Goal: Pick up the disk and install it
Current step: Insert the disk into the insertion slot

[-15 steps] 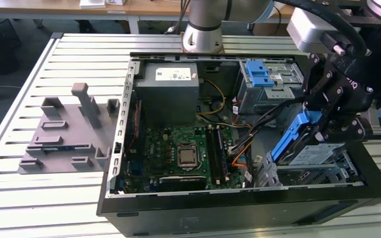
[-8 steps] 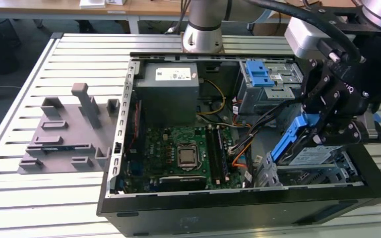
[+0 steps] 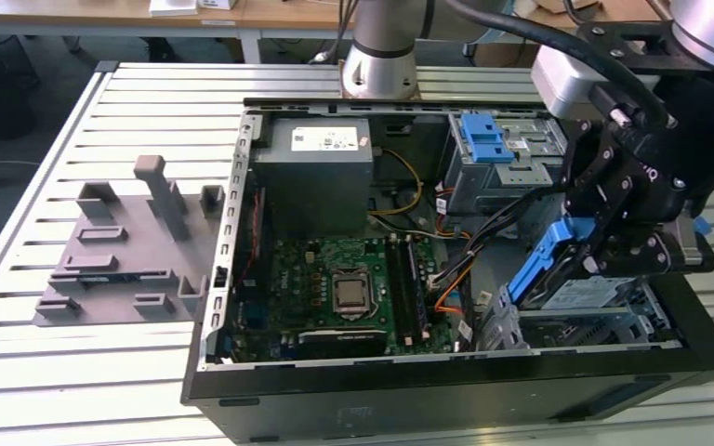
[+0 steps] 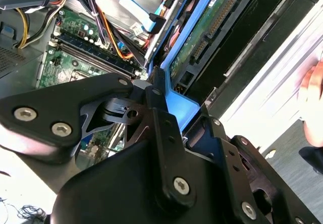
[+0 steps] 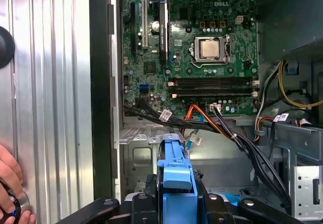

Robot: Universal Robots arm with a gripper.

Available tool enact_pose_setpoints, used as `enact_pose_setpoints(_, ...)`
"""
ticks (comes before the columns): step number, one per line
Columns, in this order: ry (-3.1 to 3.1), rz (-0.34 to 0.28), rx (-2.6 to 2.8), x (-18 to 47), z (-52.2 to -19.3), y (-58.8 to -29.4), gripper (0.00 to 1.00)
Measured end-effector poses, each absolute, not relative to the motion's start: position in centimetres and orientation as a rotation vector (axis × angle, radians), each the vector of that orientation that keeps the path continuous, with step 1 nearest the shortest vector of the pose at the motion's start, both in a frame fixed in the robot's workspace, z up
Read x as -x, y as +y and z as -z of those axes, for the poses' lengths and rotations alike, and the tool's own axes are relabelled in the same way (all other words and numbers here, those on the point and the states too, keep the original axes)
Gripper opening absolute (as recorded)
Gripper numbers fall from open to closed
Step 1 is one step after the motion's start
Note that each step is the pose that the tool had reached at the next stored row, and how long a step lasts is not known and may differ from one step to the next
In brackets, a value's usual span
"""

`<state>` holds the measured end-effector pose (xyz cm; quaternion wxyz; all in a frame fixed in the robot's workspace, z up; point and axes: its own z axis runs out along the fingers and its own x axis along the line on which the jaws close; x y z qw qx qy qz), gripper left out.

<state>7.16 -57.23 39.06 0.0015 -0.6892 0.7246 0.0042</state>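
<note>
In the exterior view my gripper (image 3: 599, 246) is shut on the disk (image 3: 575, 295), a silver drive with blue carrier rails. I hold it tilted on edge, its lower end inside the open computer case (image 3: 227, 279), at the corner on the exterior view's right. The second wrist view shows the disk's green circuit-board underside (image 4: 212, 22) and a blue rail running up from the black fingers (image 4: 156, 100). In the first wrist view the blue carrier (image 5: 175, 163) stands between the finger links, over a grey metal bay floor (image 5: 146, 153).
Inside the case lie the motherboard (image 3: 332, 288), a grey power supply box (image 3: 320, 177) and a grey cage with blue tabs (image 3: 494, 153). Cable bundles (image 5: 242, 138) run beside the bay. A grey fixture (image 3: 134, 246) sits on the slatted table. A person's hand (image 5: 10, 183) rests outside the case.
</note>
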Motion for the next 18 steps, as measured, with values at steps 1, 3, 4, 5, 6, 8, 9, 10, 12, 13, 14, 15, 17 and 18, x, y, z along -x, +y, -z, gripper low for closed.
enact_pose_setpoints(1, 2.274, -0.013, 2.163, -7.2, -39.0, -57.2, 0.37)
enact_pose_setpoints(3, 2.274, -0.013, 2.163, -7.2, -38.9, -57.2, 0.37)
enact_pose_setpoints(4, 2.274, -0.013, 2.163, -7.2, -38.8, -57.2, 0.37)
enact_pose_setpoints(5, 2.274, -0.013, 2.163, -7.2, -38.7, -57.2, 0.37)
enact_pose_setpoints(6, 2.274, -0.013, 2.163, -7.2, -38.6, -57.2, 0.37)
enact_pose_setpoints(8, 2.274, -0.013, 2.163, -7.2, -38.5, -57.2, 0.37)
enact_pose_setpoints(9, 2.274, -0.013, 2.163, -7.2, -38.4, -57.2, 0.37)
enact_pose_setpoints(10, 2.274, -0.013, 2.163, -7.2, -38.3, -57.2, 0.37)
enact_pose_setpoints(12, 2.274, -0.013, 2.163, -7.2, -38.1, -57.2, 0.37)
enact_pose_setpoints(13, 2.274, -0.013, 2.163, -7.2, -38.1, -57.2, 0.37)
enact_pose_setpoints(14, 2.274, -0.013, 2.163, -7.3, -38.0, -57.2, 0.37)
enact_pose_setpoints(15, 2.274, -0.013, 2.163, -7.3, -37.9, -57.2, 0.37)
enact_pose_setpoints(17, 2.274, -0.013, 2.163, -7.3, -37.7, -57.2, 0.37)
enact_pose_setpoints(18, 2.274, -0.013, 2.163, -7.3, -37.7, -57.2, 0.37)
